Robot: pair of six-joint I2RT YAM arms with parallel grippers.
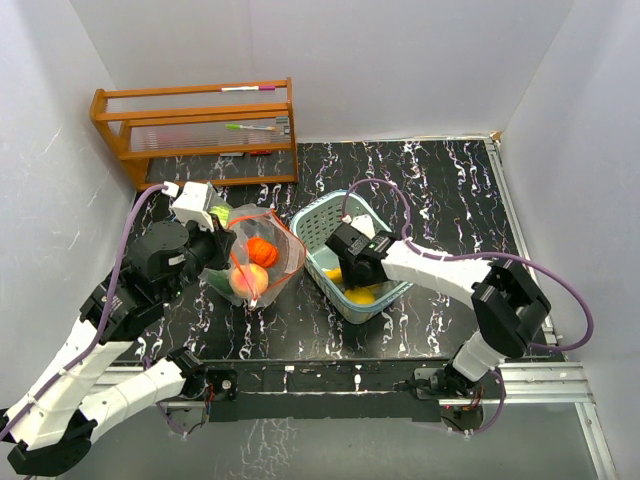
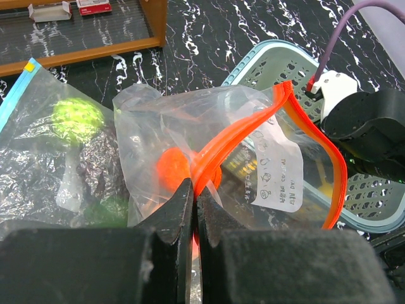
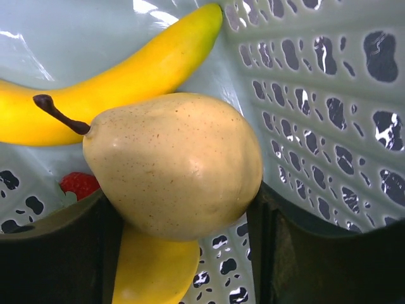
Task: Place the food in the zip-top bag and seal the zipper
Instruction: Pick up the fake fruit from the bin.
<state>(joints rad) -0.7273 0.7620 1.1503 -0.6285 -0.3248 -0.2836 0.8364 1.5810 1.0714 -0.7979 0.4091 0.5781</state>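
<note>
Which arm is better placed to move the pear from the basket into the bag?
Right: the right gripper flanks the pear in the basket; the left gripper pinches the bag.

Seen from above, the left arm (image 1: 100, 330) reaches from its base at 7 o'clock toward 1 o'clock. The left gripper (image 2: 194, 190) is pinched tight on the zip-top bag (image 2: 272, 171) rim. The right arm (image 1: 500, 300) bends its elbow at 3 o'clock, forearm pointing to 10 o'clock. The right gripper (image 3: 183, 209) presses its fingers (image 3: 57, 253) against both sides of a pear (image 3: 177, 158).
</note>
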